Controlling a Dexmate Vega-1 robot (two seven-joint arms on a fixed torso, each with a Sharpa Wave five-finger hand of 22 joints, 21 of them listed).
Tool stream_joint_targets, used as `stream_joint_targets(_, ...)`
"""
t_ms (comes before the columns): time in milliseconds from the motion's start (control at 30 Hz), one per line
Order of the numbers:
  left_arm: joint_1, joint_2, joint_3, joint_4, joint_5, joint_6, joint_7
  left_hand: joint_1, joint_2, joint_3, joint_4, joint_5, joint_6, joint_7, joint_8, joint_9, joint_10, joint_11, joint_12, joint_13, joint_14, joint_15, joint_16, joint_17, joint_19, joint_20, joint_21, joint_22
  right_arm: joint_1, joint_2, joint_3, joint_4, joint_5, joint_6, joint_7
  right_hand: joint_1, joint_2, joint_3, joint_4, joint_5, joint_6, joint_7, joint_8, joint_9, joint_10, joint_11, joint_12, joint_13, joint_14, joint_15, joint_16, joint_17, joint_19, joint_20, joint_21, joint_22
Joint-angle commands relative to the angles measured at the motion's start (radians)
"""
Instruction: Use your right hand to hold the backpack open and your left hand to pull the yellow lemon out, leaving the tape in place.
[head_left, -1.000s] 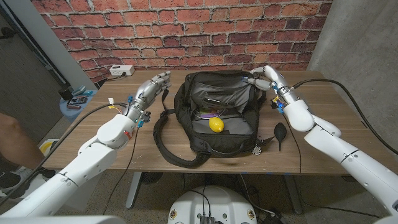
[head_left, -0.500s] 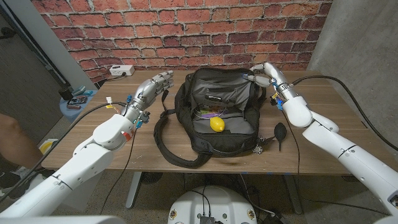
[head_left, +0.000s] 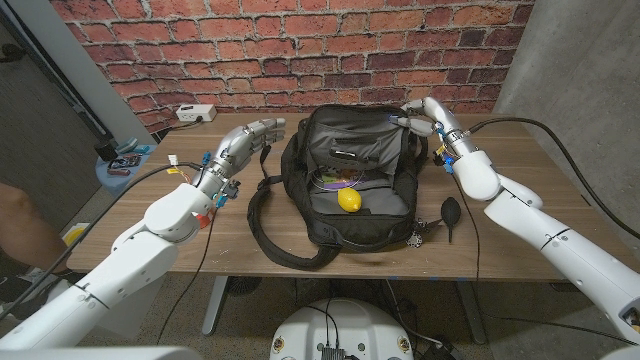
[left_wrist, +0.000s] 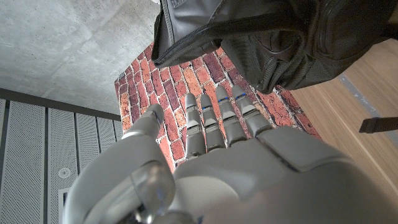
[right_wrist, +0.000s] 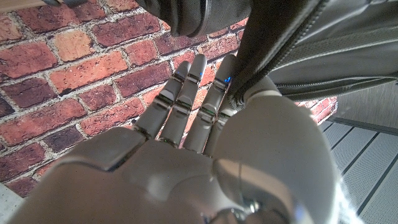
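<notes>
At frame centre the lemon (head_left: 348, 200) lies inside the backpack (head_left: 345, 180). Our right hand (head_left: 425, 118) pinches its upper-right rim; left hand (head_left: 245, 142) hovers empty, fingers extended. We risk the rim slipping and the opening collapsing.

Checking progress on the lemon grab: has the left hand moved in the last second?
Yes, slightly: the left hand has edged toward the backpack, away from the white power strip.

Even, bright indoor light; soft shadows; some glare at the right wrist view's lower right edge.
</notes>
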Motion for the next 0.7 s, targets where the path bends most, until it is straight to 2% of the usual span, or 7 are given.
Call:
stream_joint_targets(33,0.024,0.025,-0.023,-0.03,0.01,0.009,-0.013,0.022,-0.004,-0.005,-0.014,0.006,0.058,-0.016,0.023,0.012,0.052,-0.012,0.028,0.021,0.05,-0.015,0.039,0.025,0.027,-0.009,0.019,0.006,0.017,0.009,-0.012,0.003,0.001,-0.016,-0.005,0.009,0.007,-0.004,-0.002,0.008,0.009,0.001,0.003,0.003,0.001,-0.001,0.007,0.004,0.013,-0.134,-0.001,0.005,-0.004,-0.094,-0.002,0.003)
stream_joint_targets(133,0.029,0.031,-0.029,-0.038,0.01,0.016,-0.016,0.032,-0.007,-0.008,-0.025,0.006,0.083,-0.021,0.032,0.017,0.073,-0.022,0.041,0.033,0.076,-0.026,0.063,0.039,0.043,-0.014,0.029,0.008,0.024,0.012,-0.016,0.01,0.003,-0.014,-0.003,0.01,0.007,-0.005,-0.002,0.008,0.008,-0.001,0.002,0.003,0.003,-0.001,0.008,0.004,0.013,-0.133,-0.002,0.005,-0.004,-0.095,-0.002,0.003)
stream_joint_targets(267,0.045,0.042,-0.042,-0.056,-0.003,0.029,-0.023,0.047,-0.008,-0.011,-0.038,0.007,0.119,-0.024,0.045,0.023,0.095,-0.023,0.055,0.046,0.099,-0.03,0.089,0.055,0.06,-0.02,0.041,0.011,0.03,0.018,-0.021,0.016,0.004,-0.021,-0.006,0.01,0.007,-0.007,-0.001,0.008,0.008,-0.002,0.002,0.003,0.0,-0.001,0.006,0.003,0.012,-0.133,-0.003,0.006,-0.004,-0.094,-0.002,0.003)
stream_joint_targets(533,0.088,0.059,-0.073,-0.098,-0.027,0.05,-0.03,0.056,-0.01,-0.01,-0.044,0.01,0.135,-0.025,0.051,0.029,0.117,-0.025,0.068,0.06,0.118,-0.036,0.105,0.063,0.075,-0.027,0.053,0.014,0.035,0.018,-0.024,0.022,0.005,-0.025,-0.009,0.011,0.01,-0.01,0.0,0.008,0.007,0.002,0.0,0.003,-0.001,0.0,0.005,0.002,0.01,-0.133,-0.007,0.006,-0.005,-0.094,-0.002,0.003)
stream_joint_targets(700,0.105,0.052,-0.085,-0.113,-0.038,0.051,-0.033,0.057,-0.012,-0.007,-0.045,0.011,0.138,-0.02,0.052,0.032,0.119,-0.028,0.071,0.069,0.119,-0.037,0.105,0.062,0.083,-0.031,0.06,0.016,0.034,0.017,-0.023,0.017,0.004,-0.036,-0.016,0.013,0.01,-0.012,-0.001,0.008,0.008,0.001,0.001,0.003,-0.002,-0.001,0.004,0.003,0.011,-0.133,-0.008,0.007,-0.006,-0.094,-0.002,0.003)
